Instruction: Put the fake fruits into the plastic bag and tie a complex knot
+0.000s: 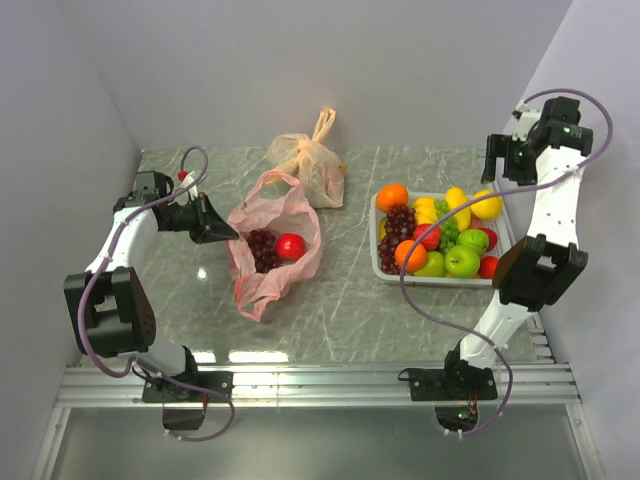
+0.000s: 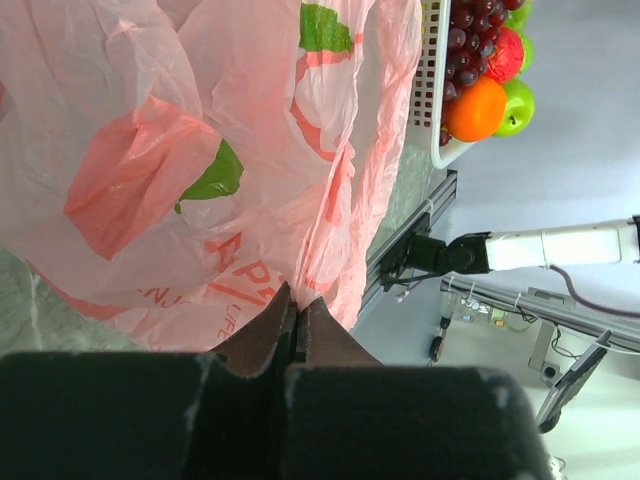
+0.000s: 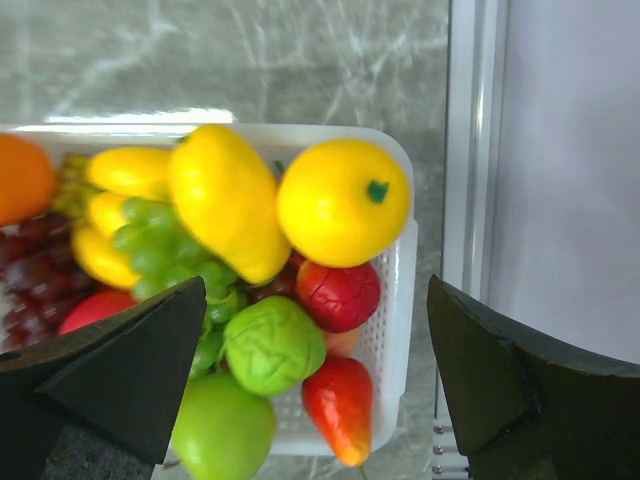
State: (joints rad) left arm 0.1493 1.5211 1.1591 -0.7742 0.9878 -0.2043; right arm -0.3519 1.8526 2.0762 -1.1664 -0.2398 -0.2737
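Fruits (image 1: 290, 246) inside the plastic bag (image 1: 256, 290) number two; left tool (image 1: 226, 232) grips it, right tool (image 3: 315, 290) released.

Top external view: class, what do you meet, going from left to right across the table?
Left fingers → pink-red plastic bag → white basket of fake fruits.

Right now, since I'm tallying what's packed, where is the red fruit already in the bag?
In the top view, the red fruit lies inside the pink-red bag, left of the white basket, right beside the dark grape bunch on its left.
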